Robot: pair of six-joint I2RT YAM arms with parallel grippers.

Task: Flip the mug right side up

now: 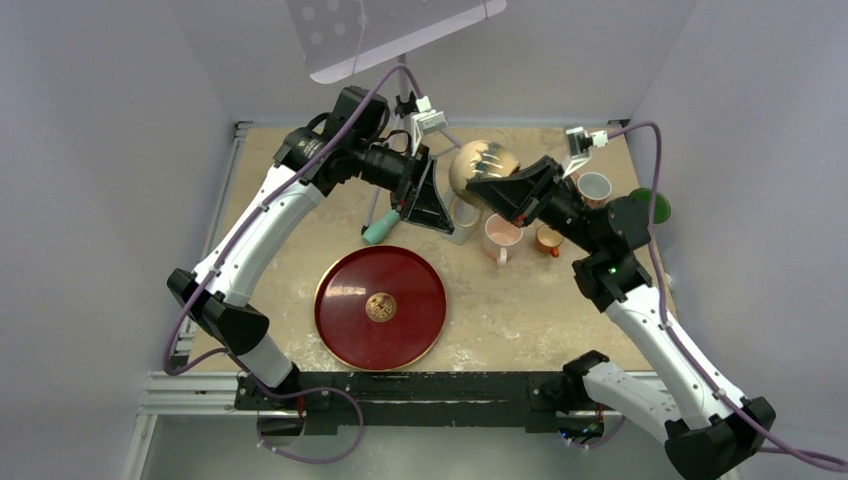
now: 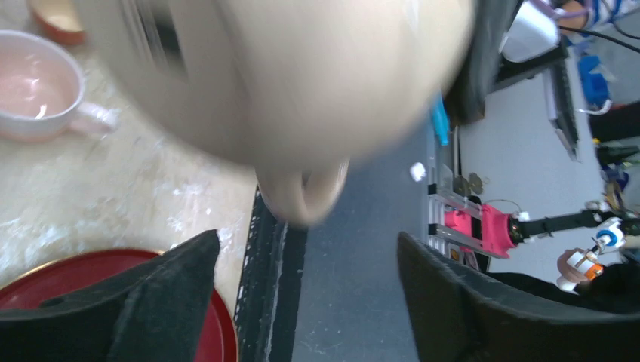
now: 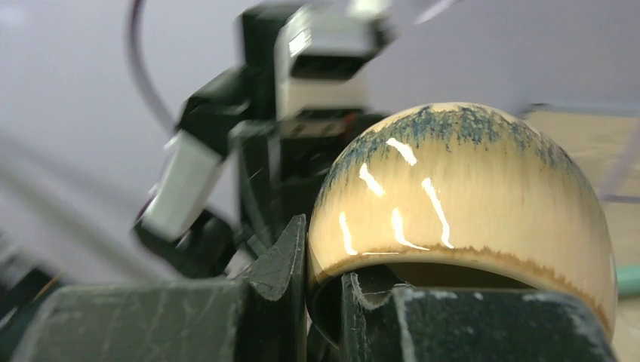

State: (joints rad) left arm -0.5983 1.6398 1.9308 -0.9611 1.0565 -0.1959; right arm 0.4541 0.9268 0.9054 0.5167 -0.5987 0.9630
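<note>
Reaching in from the near right corner with its elbow bent, the right arm has the right gripper (image 3: pixel 323 302) clamped on the rim of the mug (image 1: pixel 484 165), one finger inside and one outside. The mug is held aloft over the far-centre tabletop (image 1: pixel 520 310). The left arm is folded in from the left edge. The left gripper (image 2: pixel 306 241) stands spread just beside the mug, gripping nothing.
</note>
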